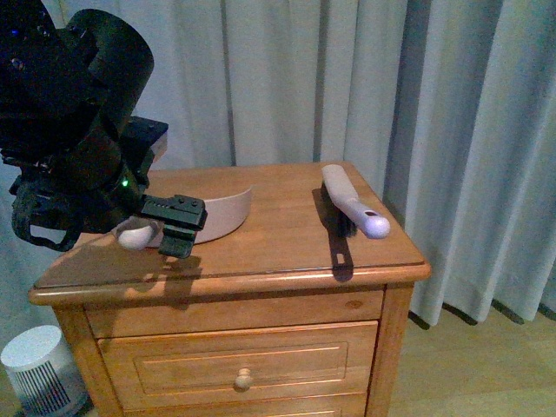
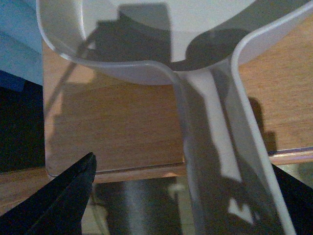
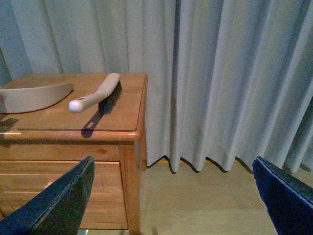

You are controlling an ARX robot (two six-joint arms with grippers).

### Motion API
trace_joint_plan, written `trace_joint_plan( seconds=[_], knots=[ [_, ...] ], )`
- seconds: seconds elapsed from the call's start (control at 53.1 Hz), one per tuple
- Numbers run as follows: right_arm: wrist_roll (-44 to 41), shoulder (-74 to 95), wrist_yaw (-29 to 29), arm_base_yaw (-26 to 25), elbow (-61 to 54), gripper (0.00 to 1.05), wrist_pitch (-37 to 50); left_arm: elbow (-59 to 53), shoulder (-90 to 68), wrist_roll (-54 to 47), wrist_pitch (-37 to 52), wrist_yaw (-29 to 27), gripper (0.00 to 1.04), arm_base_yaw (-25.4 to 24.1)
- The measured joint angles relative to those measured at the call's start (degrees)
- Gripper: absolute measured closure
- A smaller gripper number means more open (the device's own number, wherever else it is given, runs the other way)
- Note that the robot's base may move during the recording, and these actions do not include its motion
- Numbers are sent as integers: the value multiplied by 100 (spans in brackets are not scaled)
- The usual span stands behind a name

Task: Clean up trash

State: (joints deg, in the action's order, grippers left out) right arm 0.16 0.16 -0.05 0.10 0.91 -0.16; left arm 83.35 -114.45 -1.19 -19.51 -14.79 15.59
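No trash shows in any view. A pale pink dustpan (image 1: 224,213) lies on the wooden nightstand (image 1: 278,239), its handle (image 2: 220,147) reaching past the front left edge. My left gripper (image 1: 178,228) hangs open at that handle. In the left wrist view the handle runs between the left gripper's (image 2: 182,161) two dark fingers, touching neither. A brush (image 1: 352,204) with a white handle lies on the right side of the top. My right gripper (image 3: 173,161) is open off to the right of the nightstand, over the floor, with nothing between its fingers.
Grey curtains (image 1: 452,104) hang behind and to the right of the nightstand. A drawer with a round knob (image 1: 244,377) faces front. A small white ribbed appliance (image 1: 39,365) stands on the floor at the lower left. Wooden floor (image 3: 195,196) lies below the right gripper.
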Motion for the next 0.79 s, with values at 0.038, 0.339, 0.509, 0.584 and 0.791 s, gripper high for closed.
trace_joint_plan(
  seconds=[0.038,0.339,0.509,0.584,0.791],
  knots=[
    [0,0,2,0,0,7,0,9,-17,4,0,-9,8,-2],
    [0,0,0,0,0,7,0,31,-28,15,0,-22,8,-2],
    [0,0,2,0,0,7,0,31,-28,15,0,-22,33,-2],
    [0,0,2,0,0,7,0,31,-28,17,0,-22,43,-2],
    [0,0,2,0,0,7,0,31,-28,20,0,7,75,-4]
  ],
)
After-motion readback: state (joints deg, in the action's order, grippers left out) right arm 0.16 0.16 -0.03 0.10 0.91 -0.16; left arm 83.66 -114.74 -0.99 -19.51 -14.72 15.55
